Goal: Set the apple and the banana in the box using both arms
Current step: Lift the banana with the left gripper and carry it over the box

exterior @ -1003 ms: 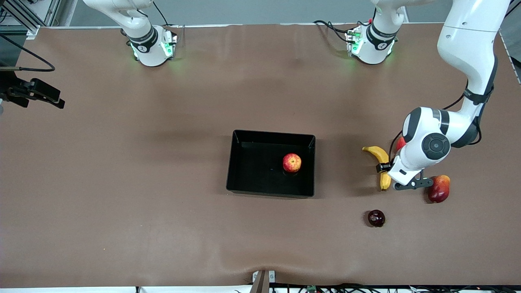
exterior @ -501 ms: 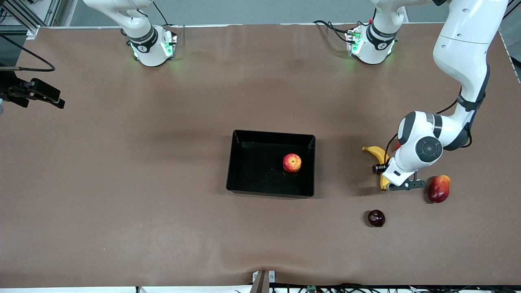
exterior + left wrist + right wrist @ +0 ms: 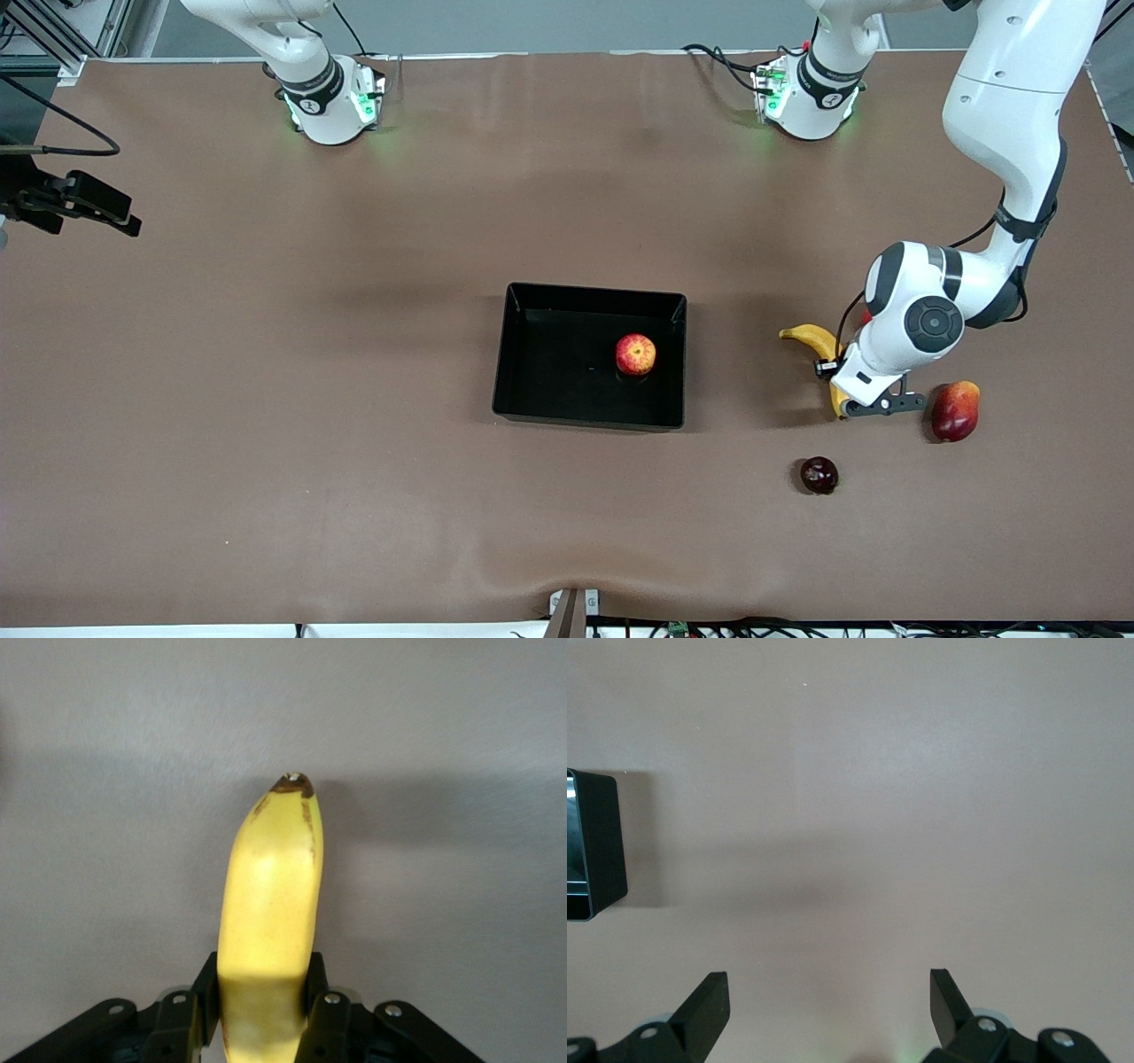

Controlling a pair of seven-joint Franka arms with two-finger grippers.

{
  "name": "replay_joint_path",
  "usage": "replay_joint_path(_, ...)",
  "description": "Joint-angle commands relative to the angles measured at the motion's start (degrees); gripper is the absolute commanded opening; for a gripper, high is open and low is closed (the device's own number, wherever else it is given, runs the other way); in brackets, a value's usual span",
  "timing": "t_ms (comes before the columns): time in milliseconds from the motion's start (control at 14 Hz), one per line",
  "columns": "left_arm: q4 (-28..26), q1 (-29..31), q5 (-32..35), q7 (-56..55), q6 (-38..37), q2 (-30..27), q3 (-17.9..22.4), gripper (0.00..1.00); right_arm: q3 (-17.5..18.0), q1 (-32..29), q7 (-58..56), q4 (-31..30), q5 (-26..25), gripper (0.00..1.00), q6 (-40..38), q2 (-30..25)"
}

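Observation:
The yellow banana [image 3: 803, 336] is clamped between the left gripper's fingers [image 3: 323, 1010], its dark tip pointing away from the wrist in the left wrist view [image 3: 267, 904]. My left gripper [image 3: 834, 374] is shut on the banana, low over the table, between the black box [image 3: 594, 291] and a red-yellow fruit. The apple [image 3: 635, 354] lies inside the box, near the wall toward the left arm's end. My right gripper [image 3: 828, 988] is open and empty, over bare table, with a corner of the box [image 3: 598, 842] in its view. It is at the left edge of the front view.
A mango-like red-yellow fruit [image 3: 955, 410] lies beside the left gripper, toward the left arm's end. A dark red pomegranate [image 3: 819, 475] lies nearer the front camera than the banana. My right gripper [image 3: 75, 202] juts over the right arm's end of the table.
The left arm's wrist has shifted toward the box. The banana's free end has moved a little toward the box and the front camera. The apple and box have not moved.

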Motion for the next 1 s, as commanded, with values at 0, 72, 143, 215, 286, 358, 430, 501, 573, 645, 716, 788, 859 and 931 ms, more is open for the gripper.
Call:
replay_joint_path(0,0.08,0.32,0.74,-0.33,-3.48,-4.23,-2.15,0.00,0.46,-0.46,-0.46,0.55,-0.58,1.00,-0.46,-0.19)
replay_joint_path(72,1.22,0.32,0.31,-0.50,-4.97,-5.02,-2.86,0.00,0.46,-0.46,-0.46,0.55,-0.58,1.00,-0.46,-0.19)
replay_joint_path(143,2.53,0.32,0.21,-0.59,-6.99,-5.55,-3.91,0.00,0.46,-0.54,-0.46,0.55,-0.58,1.00,-0.55,-0.19)
replay_joint_path(215,4.37,0.32,0.04,-0.59,-9.36,-5.81,-4.88,0.00,0.46,-0.54,-0.46,0.55,-0.58,1.00,-0.55,-0.19)
replay_joint_path(286,7.00,0.32,-0.48,-0.68,-12.34,-5.73,-5.93,0.00,0.46,-0.54,-0.46,0.55,-0.58,1.00,-0.55,-0.19)
replay_joint_path(358,9.73,0.32,-2.40,-1.29,-15.16,-5.64,-6.99,0.00,0.46,-0.46,-0.46,0.55,-0.58,1.00,-0.55,-0.19)
replay_joint_path(430,12.63,-0.03,-4.42,-1.65,-17.71,-5.47,-7.43,0.00,0.46,-0.28,-0.46,0.55,-0.49,1.00,-0.55,-0.19)
replay_joint_path(501,15.44,-0.29,-5.84,-1.65,-20.17,-5.29,-7.78,0.00,0.46,-0.19,-0.46,0.55,-0.49,1.00,-0.55,-0.19)
replay_joint_path(573,17.99,-0.65,-6.81,-1.74,-22.20,-5.12,-8.31,0.00,0.46,-0.19,-0.46,0.55,-0.40,1.00,-0.55,-0.19)
replay_joint_path(645,20.02,-1.00,-7.78,-1.74,-23.43,-4.94,-8.49,0.00,0.54,-0.19,-0.46,0.55,-0.49,1.00,-0.55,-0.19)
replay_joint_path(716,21.52,-1.96,-8.92,-1.74,-23.88,-4.50,-8.49,0.00,0.54,-0.19,-0.46,0.55,-0.40,1.00,-0.55,-0.19)
replay_joint_path(788,23.10,-2.49,-9.97,-2.08,-24.06,-4.24,-8.40,0.00,0.54,-0.19,-0.46,0.55,-0.40,1.00,-0.55,-0.19)
replay_joint_path(859,24.33,-3.19,-10.77,-3.13,-24.06,-3.71,-8.40,0.00,0.54,-0.19,-0.46,0.55,-0.40,1.00,-0.55,-0.19)
replay_joint_path(931,25.56,-4.15,-11.30,-4.53,-24.06,-3.19,-8.40,0.00,0.54,-0.19,-0.46,0.55,-0.49,1.00,-0.55,-0.19)
